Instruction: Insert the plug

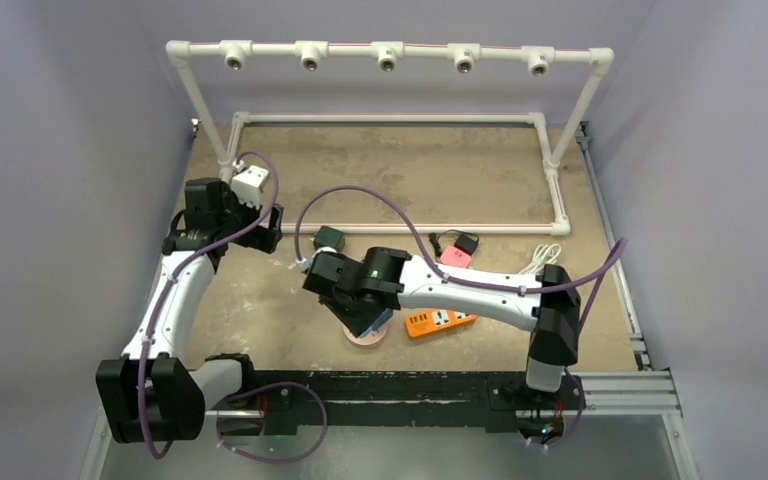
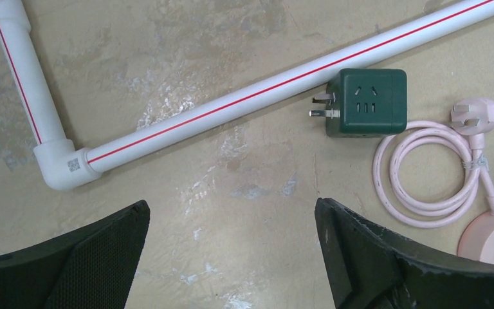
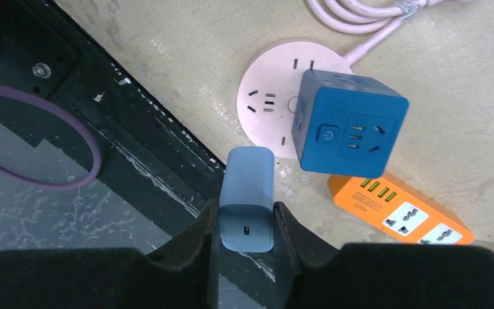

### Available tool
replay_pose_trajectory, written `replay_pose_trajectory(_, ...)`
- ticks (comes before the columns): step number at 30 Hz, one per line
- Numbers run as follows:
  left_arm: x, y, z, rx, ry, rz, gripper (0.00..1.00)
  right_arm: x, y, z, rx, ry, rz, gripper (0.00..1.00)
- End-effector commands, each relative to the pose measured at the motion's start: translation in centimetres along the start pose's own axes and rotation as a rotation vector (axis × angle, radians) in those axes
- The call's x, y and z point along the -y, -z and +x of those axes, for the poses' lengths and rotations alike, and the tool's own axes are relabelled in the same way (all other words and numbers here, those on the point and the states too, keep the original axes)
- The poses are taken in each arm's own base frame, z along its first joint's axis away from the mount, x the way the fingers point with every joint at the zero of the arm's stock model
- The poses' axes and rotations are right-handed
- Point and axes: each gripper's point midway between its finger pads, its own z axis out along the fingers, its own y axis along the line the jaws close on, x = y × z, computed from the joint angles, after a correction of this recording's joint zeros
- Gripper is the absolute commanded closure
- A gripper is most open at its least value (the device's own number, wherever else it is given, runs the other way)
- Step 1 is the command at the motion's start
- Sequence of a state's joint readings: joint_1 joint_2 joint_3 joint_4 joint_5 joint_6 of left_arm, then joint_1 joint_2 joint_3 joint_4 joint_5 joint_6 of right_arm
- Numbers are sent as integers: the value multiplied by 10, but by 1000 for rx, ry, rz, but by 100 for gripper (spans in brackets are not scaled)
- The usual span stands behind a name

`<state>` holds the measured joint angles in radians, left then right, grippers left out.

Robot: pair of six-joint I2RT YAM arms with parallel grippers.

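1. The task's thing is a small pale blue charger plug (image 3: 247, 193). It hangs in the air over the near edge of the worktop (image 3: 186, 58), just short of a round pink socket base (image 3: 267, 96).
2. We judge the plug to be light and rigid, a smooth plastic shell that could slip or twist under a push. The best hold is across its two flat sides, near the back end, so the pin end is free to go in.
3. Its back face, with one small slot port, points at the wrist camera. The pins are hidden from us.
4. The right pincer (image 3: 246, 217) is clenched on the plug, narrowly parted, with one finger pressed flat to each side.
5. A blue cube adapter (image 3: 347, 132) sits on the pink base, and an orange power strip (image 3: 405, 215) lies just beside it. We cannot tell which socket is meant.
6. The left pincer (image 2: 231, 212) is released, its jaws spread fully wide, holding and touching nothing above bare worktop.
7. Beyond it lie a green cube adapter (image 2: 366, 103), a coiled pink cord (image 2: 384, 174) and a white pipe (image 2: 231, 106).
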<state>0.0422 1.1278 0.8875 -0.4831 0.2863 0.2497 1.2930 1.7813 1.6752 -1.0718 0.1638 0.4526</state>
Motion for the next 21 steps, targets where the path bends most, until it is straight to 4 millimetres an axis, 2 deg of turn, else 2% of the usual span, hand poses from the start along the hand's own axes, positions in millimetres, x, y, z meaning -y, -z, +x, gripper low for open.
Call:
replay_pose_trajectory(1,-1,0,-8,53,85,14,1,-7,-8,-6,14,2,-16,100)
replay_pose_trajectory(9,-8,-18,9,16,155,18,1,-9,-33,0,-44,41,3,100)
replay_pose_trajectory(16,-13,-23,12,14,165,20,1,-14,-45,5,-75,82,-21,100)
replay_pose_trajectory(21,-10,-23,16,18,145,32,1,-12,-51,1,-69,123,-8,100)
